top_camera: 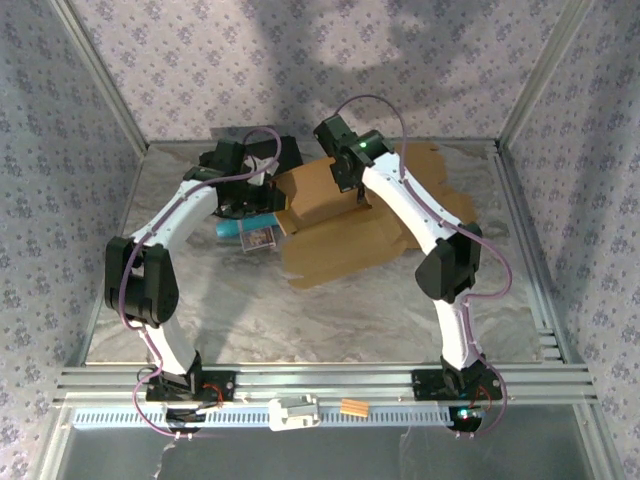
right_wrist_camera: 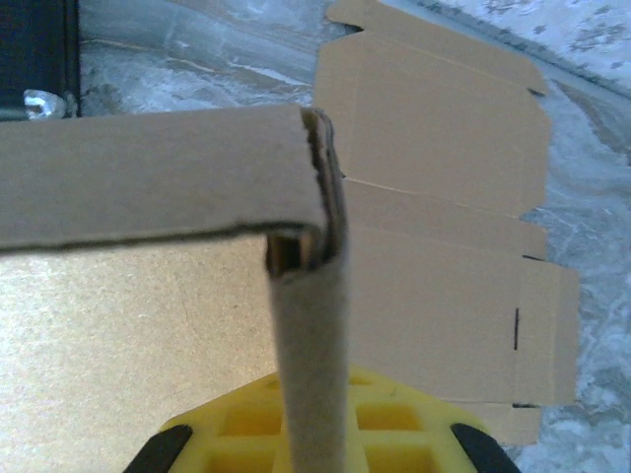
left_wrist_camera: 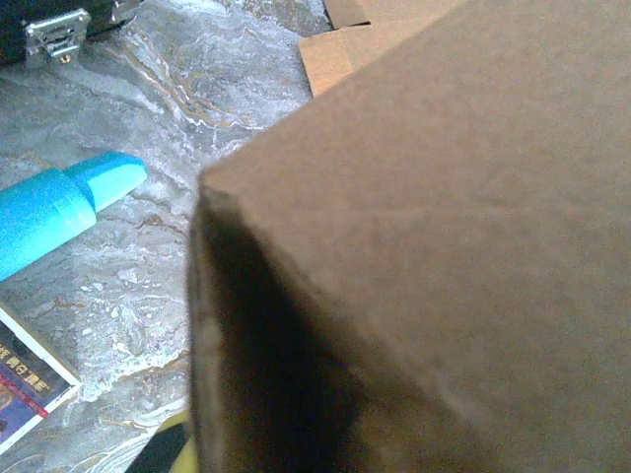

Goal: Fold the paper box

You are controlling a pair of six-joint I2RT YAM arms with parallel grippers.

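Presently, one partly folded brown cardboard box (top_camera: 340,225) is seen at the far middle of the grey marbled table (top_camera: 300,310). One upright wall is pinched by the right gripper (right_wrist_camera: 311,448). The left gripper (top_camera: 245,200) is closed beside it, and any hold is hidden by cardboard. One blue plastic tube (left_wrist_camera: 59,202) and one printed card (left_wrist_camera: 25,379) are laid nearby.

A blue tube (left_wrist_camera: 59,212) lies beside a printed card (left_wrist_camera: 25,379) on the marbled table (left_wrist_camera: 197,89).

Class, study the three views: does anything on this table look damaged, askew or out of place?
Yes. In the right wrist view the cardboard box has a ragged, crushed corner where two raised walls meet. Beside it, a blue tube and a printed card lie loose on the table, unrelated to folding.
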